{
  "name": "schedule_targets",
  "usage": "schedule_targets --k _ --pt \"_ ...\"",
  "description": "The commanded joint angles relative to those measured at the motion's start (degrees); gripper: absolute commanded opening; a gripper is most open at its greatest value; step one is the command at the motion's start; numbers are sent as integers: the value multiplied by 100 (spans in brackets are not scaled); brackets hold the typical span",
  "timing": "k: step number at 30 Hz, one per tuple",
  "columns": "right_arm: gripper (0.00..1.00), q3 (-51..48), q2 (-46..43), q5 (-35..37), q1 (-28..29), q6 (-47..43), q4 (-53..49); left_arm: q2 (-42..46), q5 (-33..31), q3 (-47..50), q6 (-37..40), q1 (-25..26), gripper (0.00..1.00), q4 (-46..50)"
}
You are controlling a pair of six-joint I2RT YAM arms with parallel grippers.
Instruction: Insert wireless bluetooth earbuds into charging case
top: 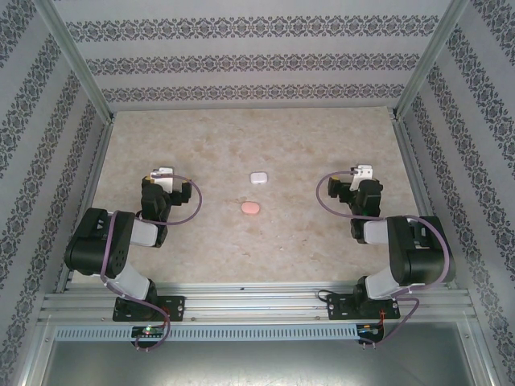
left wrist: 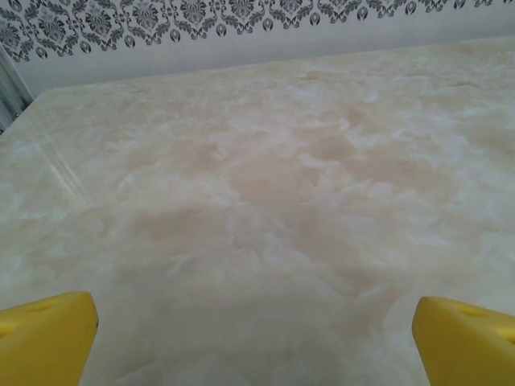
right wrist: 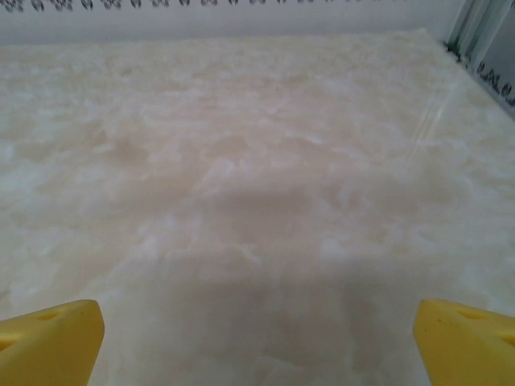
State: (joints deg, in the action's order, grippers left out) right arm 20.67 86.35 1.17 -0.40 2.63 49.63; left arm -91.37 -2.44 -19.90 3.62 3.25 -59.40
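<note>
Two small pebble-like charging cases lie mid-table in the top view: a white case and, nearer the arms, a pink case. No loose earbuds can be made out. My left gripper sits well to the left of both cases, and my right gripper well to their right. Each wrist view has yellow fingertips far apart at the bottom corners, with bare table between them. Both grippers are open and hold nothing.
The marbled beige tabletop is enclosed by patterned walls and metal frame posts on the left, right and back. An aluminium rail carrying the arm bases runs along the near edge.
</note>
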Motion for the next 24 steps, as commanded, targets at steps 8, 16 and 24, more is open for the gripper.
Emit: schedule_targets --k 8,16,24 --pt "98 157 11 59 128 -114 91 56 15 -23 -98 -65 100 180" --pt "98 172 18 53 129 -122 82 54 11 -18 -89 -62 100 177" --pt "98 157 8 35 130 -125 89 57 9 -23 -95 -62 100 183"
